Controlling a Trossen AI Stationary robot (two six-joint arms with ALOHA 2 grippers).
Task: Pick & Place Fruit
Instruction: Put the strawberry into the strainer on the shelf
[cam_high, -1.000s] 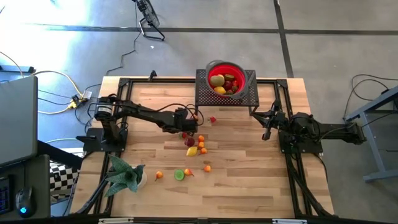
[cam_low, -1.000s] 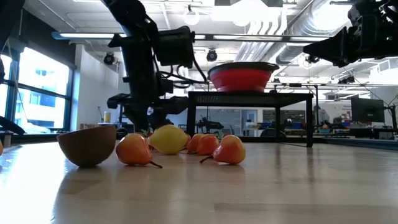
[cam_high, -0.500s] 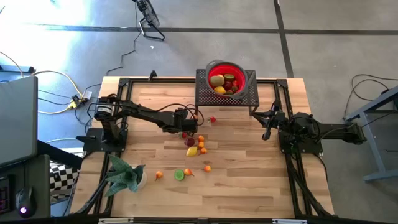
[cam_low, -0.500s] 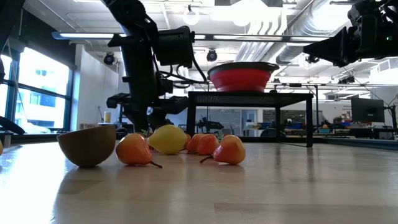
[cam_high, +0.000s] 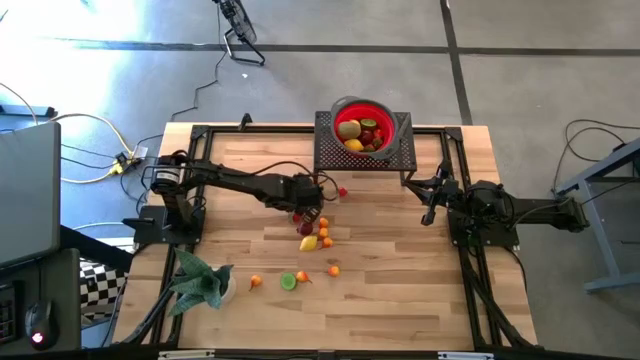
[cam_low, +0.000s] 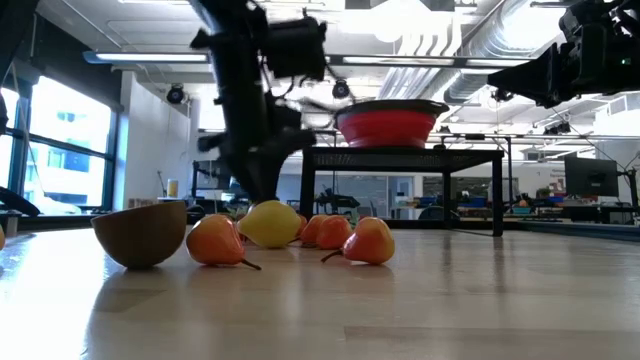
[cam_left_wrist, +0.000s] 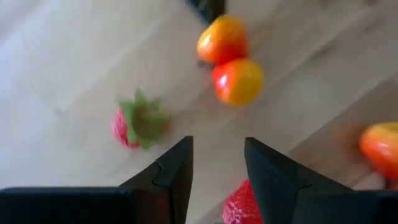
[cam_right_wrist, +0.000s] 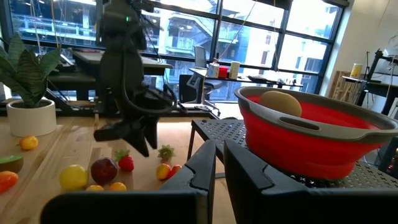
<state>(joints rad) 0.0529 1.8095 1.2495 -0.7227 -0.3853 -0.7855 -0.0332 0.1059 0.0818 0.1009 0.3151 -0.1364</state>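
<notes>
The step in hand looks like the choosing of the next fruit to pick, not yet the carrying. In the high view the left gripper (cam_high: 308, 200) hangs over the middle of the table (cam_high: 400, 280), just above the loose fruit: a dark plum (cam_high: 305, 229), a lemon (cam_high: 308, 243) and some small oranges just below it in the frame, and a lime (cam_high: 288, 281) further down toward the lower centre. More fruit lies already in the red bowl (cam_right_wrist: 311, 146), which stands on a black mesh stand (cam_high: 330, 155) at the top centre of the high view. In the left wrist view the two fingers stand apart and nothing is between their tips; only bare wood shows there. A strawberry (cam_left_wrist: 239, 205) shows at the bottom edge of that frame, partly hidden by one finger - I judge that it lies on the table and is not held. A second strawberry (cam_left_wrist: 134, 121) lies left of centre, and two orange fruits (cam_left_wrist: 238, 81) are in the upper middle, touching each other. The next move probably calls for bringing the fingertips to each side of one strawberry, then going down and closing gently, because the fruit is small and may roll away. The right gripper (cam_right_wrist: 219, 146) waits at the right side of the table - its fingers are almost together, with nothing between them.
</notes>
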